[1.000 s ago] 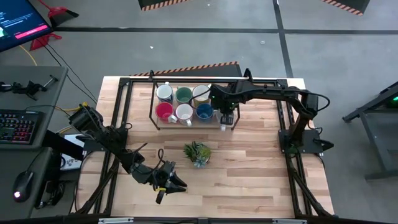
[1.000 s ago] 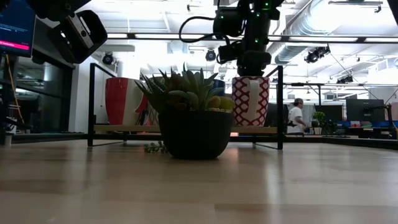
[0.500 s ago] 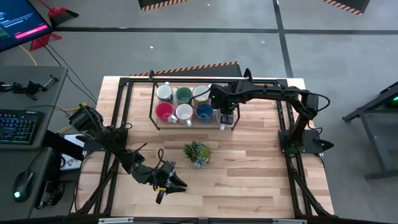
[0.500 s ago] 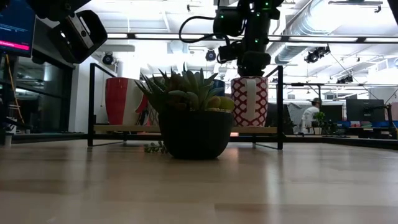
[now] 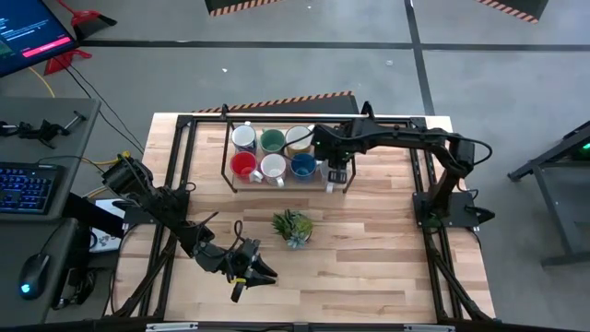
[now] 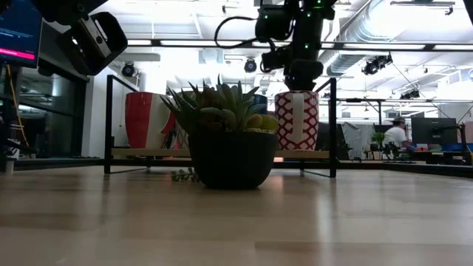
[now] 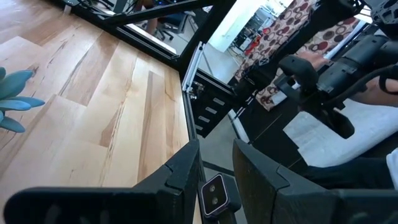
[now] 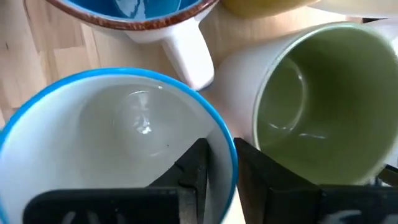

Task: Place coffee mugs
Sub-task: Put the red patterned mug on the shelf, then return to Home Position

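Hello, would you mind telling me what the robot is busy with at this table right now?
It is placing coffee mugs on the black-framed rack at the far side of the table. The right pincer straddles the rim of a blue-rimmed mug, its fingers easing apart, and the mug with the red-and-white pattern outside rests on the rack shelf. Seven other mugs sit in two rows beside it. The left pincer waits low over the table's near edge. A potted succulent stands mid-table.

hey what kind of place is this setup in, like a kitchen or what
Not a kitchen: most likely a robotics lab or open workshop. A keyboard and monitor sit beside the wooden table, exposed ducts run overhead, and desks with screens fill the background.
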Available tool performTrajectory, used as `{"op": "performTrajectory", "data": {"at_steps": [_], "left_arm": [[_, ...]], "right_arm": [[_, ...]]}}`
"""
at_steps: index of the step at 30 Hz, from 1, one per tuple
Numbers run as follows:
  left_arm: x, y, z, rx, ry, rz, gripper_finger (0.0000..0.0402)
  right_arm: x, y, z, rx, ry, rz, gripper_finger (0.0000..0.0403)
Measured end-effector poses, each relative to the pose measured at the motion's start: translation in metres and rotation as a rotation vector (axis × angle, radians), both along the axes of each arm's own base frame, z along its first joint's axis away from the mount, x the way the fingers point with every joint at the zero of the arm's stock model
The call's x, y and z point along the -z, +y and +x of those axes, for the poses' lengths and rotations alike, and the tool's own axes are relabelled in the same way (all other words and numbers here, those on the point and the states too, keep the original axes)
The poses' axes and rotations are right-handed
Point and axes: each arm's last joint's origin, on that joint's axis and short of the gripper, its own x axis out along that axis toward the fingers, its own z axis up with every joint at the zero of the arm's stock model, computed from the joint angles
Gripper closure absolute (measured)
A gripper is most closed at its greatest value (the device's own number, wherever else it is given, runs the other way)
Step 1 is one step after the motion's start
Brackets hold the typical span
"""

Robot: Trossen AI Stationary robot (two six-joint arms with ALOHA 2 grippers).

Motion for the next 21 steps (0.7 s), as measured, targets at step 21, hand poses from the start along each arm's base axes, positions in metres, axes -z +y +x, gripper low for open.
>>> {"op": "performTrajectory", "data": {"at_steps": [21], "left_arm": [[0.001, 0.0, 0.0, 0.005, 0.004, 0.007, 0.0314]], "right_arm": [[-0.114, 0.049, -0.06, -0.045, -0.421, 0.133, 0.035]]}}
